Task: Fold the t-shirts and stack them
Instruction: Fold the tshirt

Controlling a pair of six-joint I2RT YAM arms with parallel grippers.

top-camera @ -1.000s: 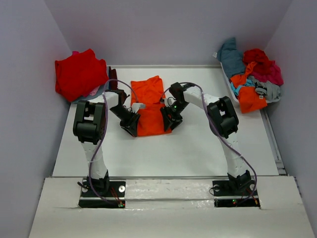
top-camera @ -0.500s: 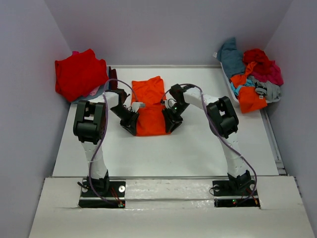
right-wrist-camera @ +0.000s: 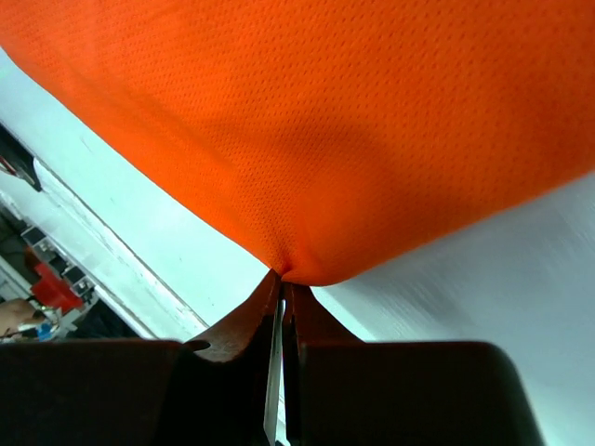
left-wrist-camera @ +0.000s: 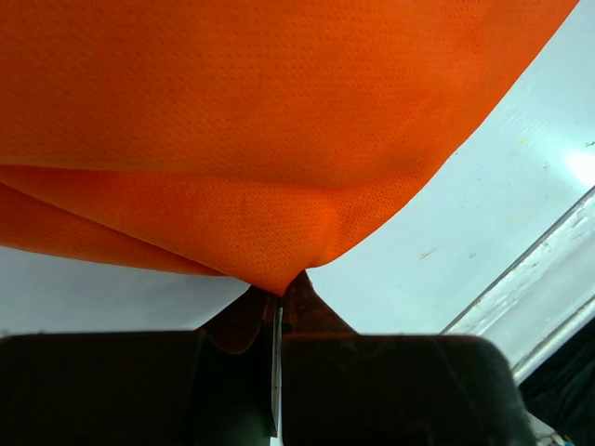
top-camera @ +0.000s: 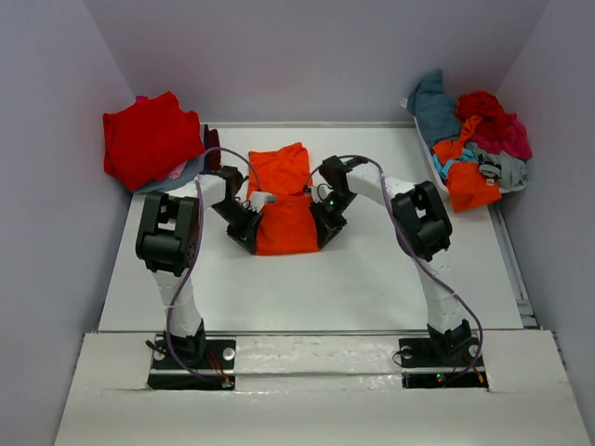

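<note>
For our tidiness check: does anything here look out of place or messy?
Yes: the heap of shirts at the far right is a tangle, with an orange one spilling off its near side. The red shirt at far left lies rumpled.

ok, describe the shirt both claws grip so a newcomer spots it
On the white table, dead centre, lies the orange t-shirt. The left claw and right claw pinch its near corners. Unlike the red shirt far left or the mixed pile far right, it lies alone.
</note>
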